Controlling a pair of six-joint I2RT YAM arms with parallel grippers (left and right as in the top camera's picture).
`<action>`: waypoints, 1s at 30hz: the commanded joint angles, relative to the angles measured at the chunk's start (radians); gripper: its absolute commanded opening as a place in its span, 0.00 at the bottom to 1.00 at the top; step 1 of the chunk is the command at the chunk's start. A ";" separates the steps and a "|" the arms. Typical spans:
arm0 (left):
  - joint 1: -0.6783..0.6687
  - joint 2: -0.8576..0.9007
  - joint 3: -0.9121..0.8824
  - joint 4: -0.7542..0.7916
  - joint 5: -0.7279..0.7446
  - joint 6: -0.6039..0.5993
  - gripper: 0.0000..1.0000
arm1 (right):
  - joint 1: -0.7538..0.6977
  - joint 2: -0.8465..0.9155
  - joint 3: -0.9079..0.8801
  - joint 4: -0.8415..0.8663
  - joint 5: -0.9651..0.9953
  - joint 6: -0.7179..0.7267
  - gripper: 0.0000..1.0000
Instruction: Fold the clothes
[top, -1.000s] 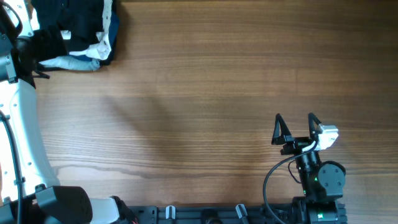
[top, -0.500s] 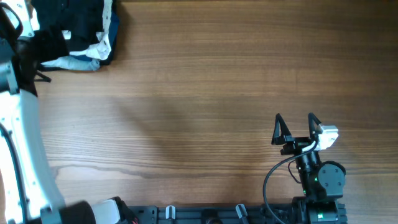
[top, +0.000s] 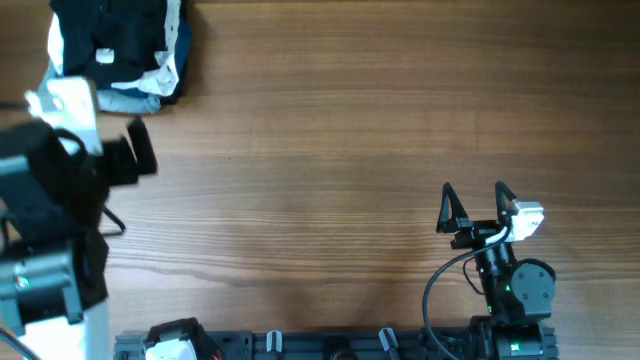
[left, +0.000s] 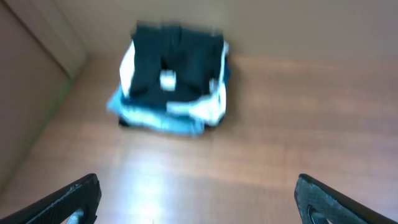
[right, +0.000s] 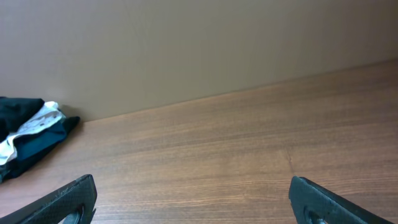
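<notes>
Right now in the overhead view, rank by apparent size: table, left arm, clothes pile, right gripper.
Largest to smallest:
table
left arm, likely enlarged by nearness to the camera
clothes pile, partly cut off by the frame
right gripper, smallest

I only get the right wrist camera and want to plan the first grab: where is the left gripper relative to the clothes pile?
Observer: The left gripper hovers open just short of the pile, touching nothing.
Operator: What lies on top of it?
Observer: The black T-shirt, with a small white patch showing. The picture is blurred.
Operator: Anything under it?
Observer: A light-blue piece sticks out at the bottom.
</notes>
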 joint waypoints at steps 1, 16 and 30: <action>-0.034 -0.182 -0.195 0.078 0.091 0.011 1.00 | 0.004 -0.011 -0.004 0.006 -0.015 0.008 1.00; -0.142 -0.811 -1.137 1.104 0.199 -0.304 1.00 | 0.004 -0.011 -0.004 0.006 -0.015 0.008 1.00; -0.142 -0.931 -1.218 0.943 0.173 -0.311 1.00 | 0.004 -0.011 -0.004 0.006 -0.015 0.008 0.99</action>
